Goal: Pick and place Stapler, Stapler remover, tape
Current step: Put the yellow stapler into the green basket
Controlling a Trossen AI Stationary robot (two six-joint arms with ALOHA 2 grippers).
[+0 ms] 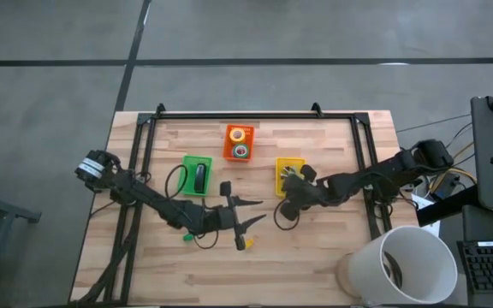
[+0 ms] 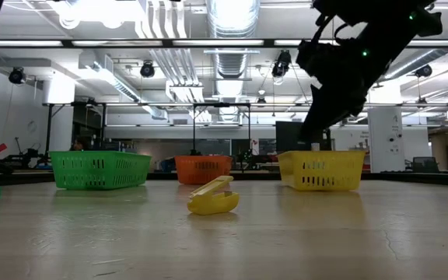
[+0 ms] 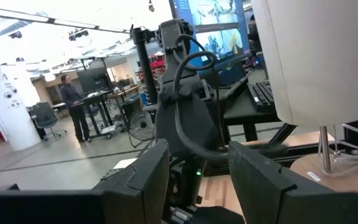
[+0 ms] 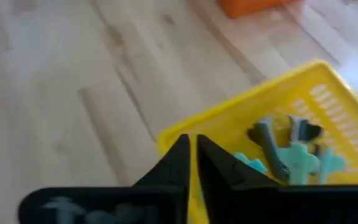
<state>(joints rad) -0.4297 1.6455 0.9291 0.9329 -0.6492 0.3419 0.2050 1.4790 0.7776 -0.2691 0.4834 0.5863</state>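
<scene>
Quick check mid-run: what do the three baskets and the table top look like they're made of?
The green basket, orange basket and yellow basket look like moulded plastic: bright uniform colour and slotted, mesh-like walls in the low view. The table top looks like wood, probably joined planks with a smooth pale finish: parallel boards and grain lines show from above.

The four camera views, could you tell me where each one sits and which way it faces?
High: overhead, straight down on the table and both arms.
Low: at tabletop height, looking across past a yellow piece to three baskets; one arm above.
Left wrist: level into the room; own open fingers.
Right wrist: down on the yellow basket, also in high and low; own shut fingers.
</scene>
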